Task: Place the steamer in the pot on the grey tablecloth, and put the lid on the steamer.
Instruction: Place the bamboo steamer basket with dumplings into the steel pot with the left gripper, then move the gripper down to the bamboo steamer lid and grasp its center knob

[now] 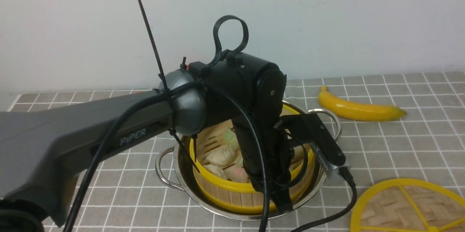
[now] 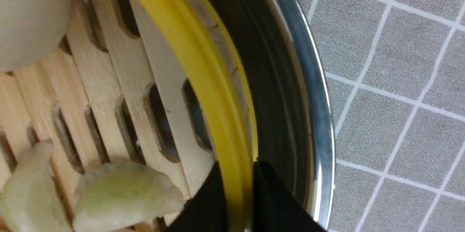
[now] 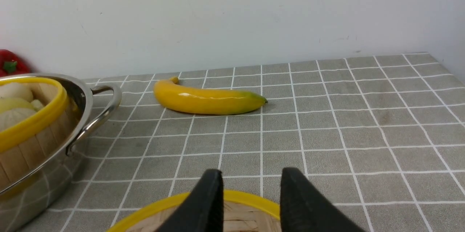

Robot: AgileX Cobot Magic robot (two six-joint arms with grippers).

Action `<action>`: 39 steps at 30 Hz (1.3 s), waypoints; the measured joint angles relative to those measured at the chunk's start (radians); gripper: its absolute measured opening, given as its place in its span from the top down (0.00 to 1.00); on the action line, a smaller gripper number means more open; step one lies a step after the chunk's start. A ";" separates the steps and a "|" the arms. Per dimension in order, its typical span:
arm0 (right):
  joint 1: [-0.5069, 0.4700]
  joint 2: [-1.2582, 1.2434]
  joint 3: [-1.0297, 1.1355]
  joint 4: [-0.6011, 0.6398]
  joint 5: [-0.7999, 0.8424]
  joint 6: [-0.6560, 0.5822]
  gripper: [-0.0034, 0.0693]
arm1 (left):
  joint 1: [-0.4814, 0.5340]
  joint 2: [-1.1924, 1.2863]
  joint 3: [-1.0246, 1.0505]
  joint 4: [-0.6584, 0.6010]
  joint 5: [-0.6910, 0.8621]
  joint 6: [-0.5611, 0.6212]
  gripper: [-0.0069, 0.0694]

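The steamer, a bamboo basket with a yellow rim and pale dumplings inside, sits in the shiny pot on the grey tablecloth. My left gripper reaches down at the basket's near side. In the left wrist view it is shut on the steamer's yellow rim, one finger inside and one between basket and pot wall. The woven lid lies flat on the cloth at the front right. My right gripper hovers open over the lid's far rim, out of the front view.
A yellow banana lies on the cloth behind and right of the pot, also in the right wrist view as the banana. A red pepper shows by the wall beyond the pot. The left arm and its cables cover much of the pot.
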 joint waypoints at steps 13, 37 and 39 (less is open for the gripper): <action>0.000 0.000 0.000 0.000 0.000 0.000 0.62 | -0.001 0.052 -0.002 0.001 -0.024 -0.059 0.84; 0.000 0.000 0.000 0.000 0.000 0.000 0.62 | 0.000 -0.133 -0.339 0.157 0.123 -0.229 0.06; 0.000 0.000 0.000 0.000 0.000 0.000 0.62 | 0.000 -0.142 -0.388 0.164 0.123 -0.229 0.09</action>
